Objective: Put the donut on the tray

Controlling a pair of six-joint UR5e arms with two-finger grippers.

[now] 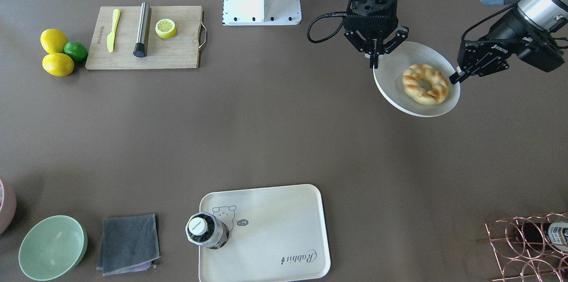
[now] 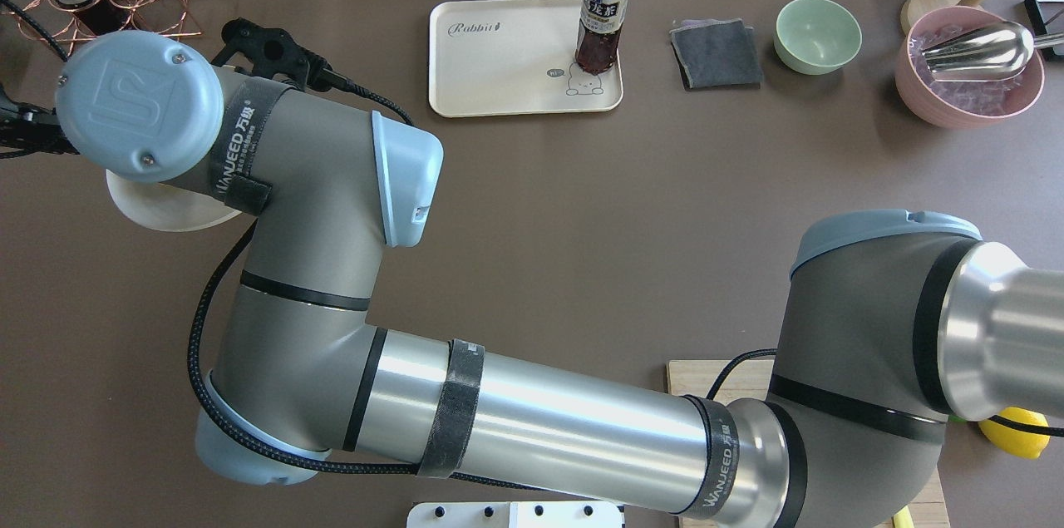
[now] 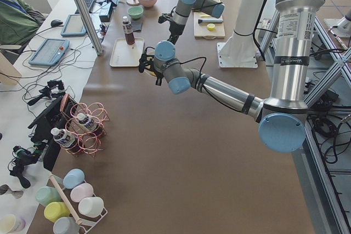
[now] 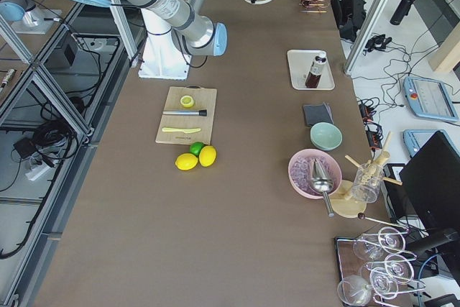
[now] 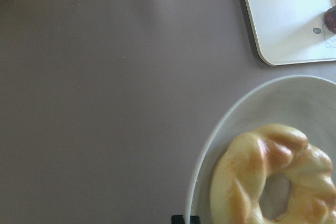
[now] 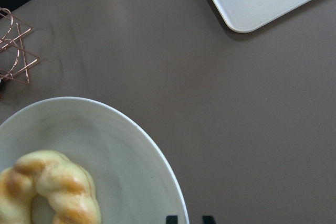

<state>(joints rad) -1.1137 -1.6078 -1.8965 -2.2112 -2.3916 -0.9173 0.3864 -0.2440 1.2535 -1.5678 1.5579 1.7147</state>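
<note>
The golden braided donut (image 1: pixel 415 78) lies on a round off-white plate (image 1: pixel 395 77) at the table's left end, near the robot. My left gripper (image 1: pixel 456 77) is shut on the plate's outer rim. My right gripper (image 1: pixel 375 59), reached across, is opening at the opposite rim. The left wrist view shows the donut (image 5: pixel 247 171), the plate (image 5: pixel 294 103) and the left gripper (image 5: pixel 186 219). The right wrist view shows the donut (image 6: pixel 58 182), the plate (image 6: pixel 105 140) and the right gripper (image 6: pixel 187 219). The cream tray (image 1: pixel 275 228) lies at the far edge, well away from the plate; it also shows in the overhead view (image 2: pixel 499 62).
A dark drink bottle (image 1: pixel 206 231) stands on the tray's bear corner. A copper wire rack (image 1: pixel 528 246) sits beyond the plate. A cutting board (image 1: pixel 177 51) with a lemon half, lemons, a green bowl (image 1: pixel 52 246) and a grey cloth (image 1: pixel 128 243) lie on the right side.
</note>
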